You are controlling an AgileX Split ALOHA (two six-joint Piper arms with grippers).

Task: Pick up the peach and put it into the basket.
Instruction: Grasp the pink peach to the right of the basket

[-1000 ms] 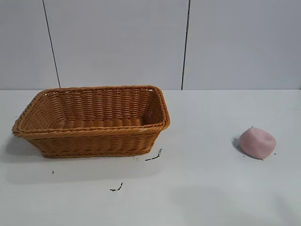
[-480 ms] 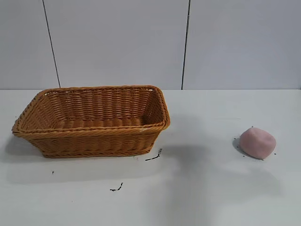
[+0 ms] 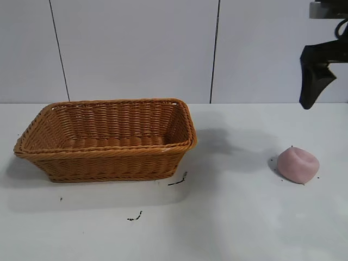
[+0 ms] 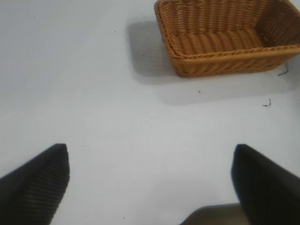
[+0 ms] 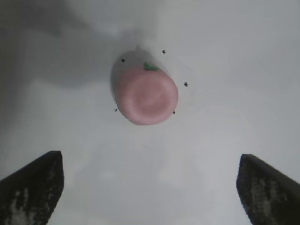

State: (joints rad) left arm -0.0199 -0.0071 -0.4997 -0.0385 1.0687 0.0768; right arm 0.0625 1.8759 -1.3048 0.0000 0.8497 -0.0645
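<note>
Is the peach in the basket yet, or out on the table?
Out. The peach lies on the table, right of the empty basket.

The basket (image 3: 109, 138) is orange-brown wicker, woven in tight horizontal rows with a braided rim. The peach (image 3: 297, 165) is dull pink and matte, with a small green fleck on it in the right wrist view and tiny dark dots ringing it on the tabletop (image 3: 244, 217). The tabletop is plain white, marked by a few small black scribbles near the basket. The wall (image 3: 136, 49) behind is pale grey, split by thin dark seams. The right gripper (image 3: 315, 81) is black; the left gripper (image 4: 150, 183) is black too.
</note>
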